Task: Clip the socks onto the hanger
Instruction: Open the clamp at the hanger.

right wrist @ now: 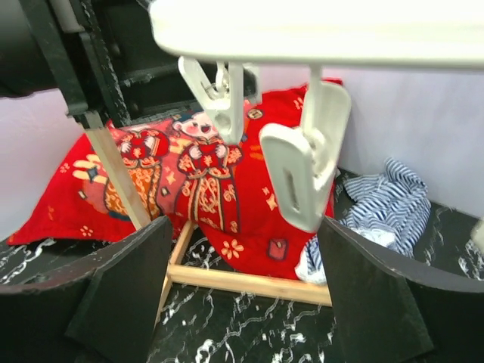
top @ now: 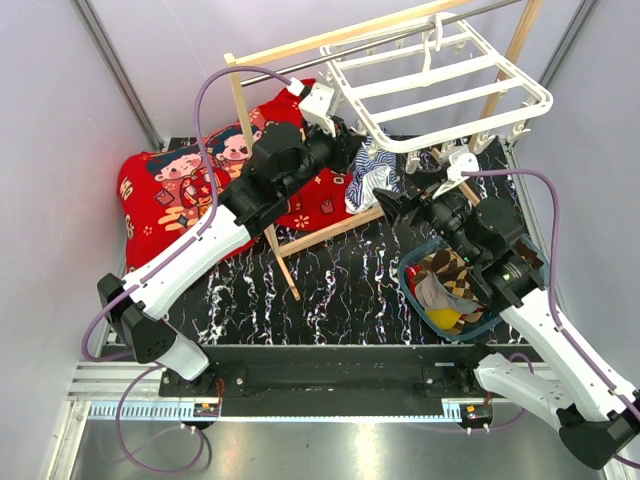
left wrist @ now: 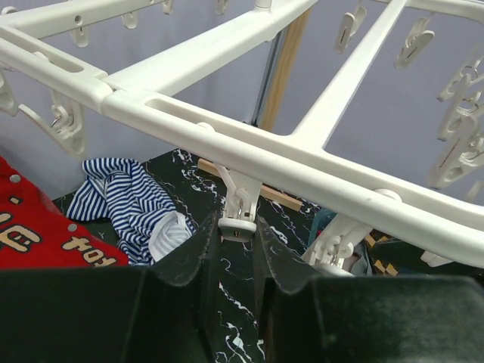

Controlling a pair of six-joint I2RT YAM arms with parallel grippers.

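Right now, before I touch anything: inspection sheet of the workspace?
Surface: black marbled table top, partly covered.
Job's things: white hanger hangs at the wooden rack; socks piled in the blue basket; none seen clipped.
Clutter: striped cloth; red printed cushion.
Grippers: left gripper shut on a clip peg under the hanger; right gripper open and empty, below another peg.
Cables: purple cables loop off both arms, clear of the hanger.
Surroundings: plain pale walls on three sides; nothing else seen.
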